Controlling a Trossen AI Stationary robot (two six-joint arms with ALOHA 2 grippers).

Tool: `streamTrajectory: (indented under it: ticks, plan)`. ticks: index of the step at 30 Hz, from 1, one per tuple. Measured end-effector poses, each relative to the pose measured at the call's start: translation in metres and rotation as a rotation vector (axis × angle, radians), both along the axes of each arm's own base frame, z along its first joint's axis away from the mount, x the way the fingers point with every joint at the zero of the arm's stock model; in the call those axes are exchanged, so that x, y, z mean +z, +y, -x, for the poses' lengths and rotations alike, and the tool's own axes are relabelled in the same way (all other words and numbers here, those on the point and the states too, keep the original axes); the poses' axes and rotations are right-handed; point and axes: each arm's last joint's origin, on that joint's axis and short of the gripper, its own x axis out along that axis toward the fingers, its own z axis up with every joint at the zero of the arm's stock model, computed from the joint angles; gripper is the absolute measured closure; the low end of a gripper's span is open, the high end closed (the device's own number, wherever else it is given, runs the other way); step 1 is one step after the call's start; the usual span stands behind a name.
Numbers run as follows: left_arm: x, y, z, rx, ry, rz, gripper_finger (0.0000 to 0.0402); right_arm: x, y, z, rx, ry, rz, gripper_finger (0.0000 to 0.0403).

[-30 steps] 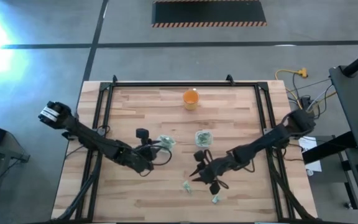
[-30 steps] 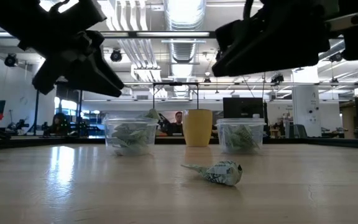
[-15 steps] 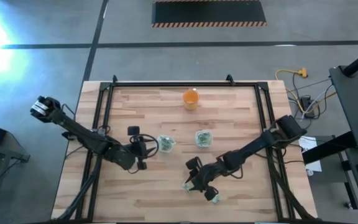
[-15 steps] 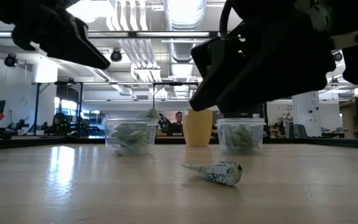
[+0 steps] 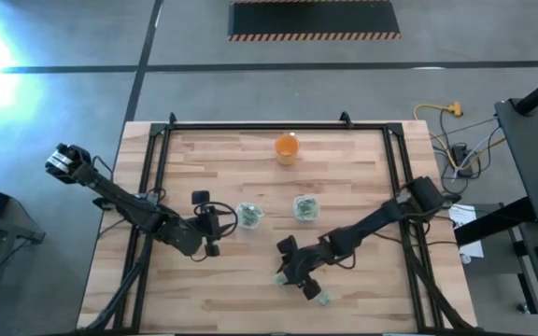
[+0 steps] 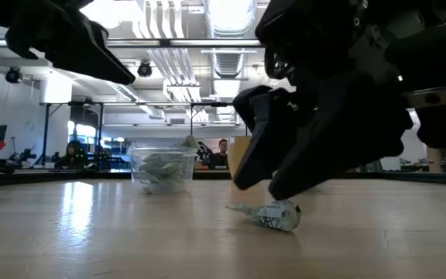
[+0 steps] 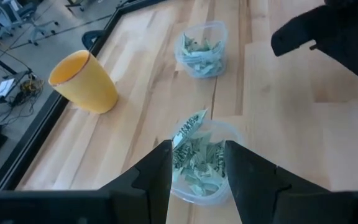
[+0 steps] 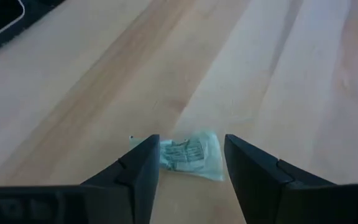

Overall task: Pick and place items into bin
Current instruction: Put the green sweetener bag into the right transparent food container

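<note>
We have the right gripper [image 8: 186,163] low over the counter [image 5: 344,187] with its jaws partly open either side of 1 wrinkly piece [image 8: 190,153], lined up to pinch it, while our left gripper [image 7: 197,169] waits released beside the nearer tub [image 7: 201,163].

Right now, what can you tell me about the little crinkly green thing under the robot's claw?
The crinkly piece is pale green and whitish, like crumpled printed paper, with one end twisted to a point. It lies flat on the wooden table, alone, outside the tubs. The right gripper hangs over it, fingers open on either side, not squeezing it.
</note>
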Motion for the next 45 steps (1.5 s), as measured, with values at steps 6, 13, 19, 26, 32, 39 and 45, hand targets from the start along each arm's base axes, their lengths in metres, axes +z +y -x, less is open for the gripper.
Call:
streamTrajectory:
  ticks: [6,13,19,26,32,39,45]
  plan:
    - [0.000,-0.001,0.000,-0.005,-0.001,0.001,0.0271,-0.010,-0.001,-0.008,0.023,0.031,-0.022,0.0231]
    - [0.000,-0.001,0.000,-0.006,0.000,0.002,0.0271,-0.010,-0.005,-0.009,0.008,0.064,-0.016,0.0232]
    - [0.000,-0.001,0.000,-0.006,0.000,0.002,0.0271,-0.011,-0.006,-0.008,0.010,0.071,-0.009,0.0266]
    - [0.000,-0.001,0.000,-0.006,-0.001,0.003,0.0271,-0.010,-0.006,-0.007,0.031,0.072,0.015,0.0336]
    - [0.000,-0.001,0.000,-0.006,-0.001,0.003,0.0271,0.000,-0.007,-0.006,0.044,0.058,0.031,0.0369]
    - [0.000,-0.001,0.001,-0.006,-0.001,0.003,0.0271,0.021,-0.010,0.000,0.048,0.050,0.049,0.0376]
    - [0.000,-0.001,0.000,-0.007,-0.005,0.004,0.0271,0.044,-0.020,0.008,-0.042,0.020,0.202,0.0376]
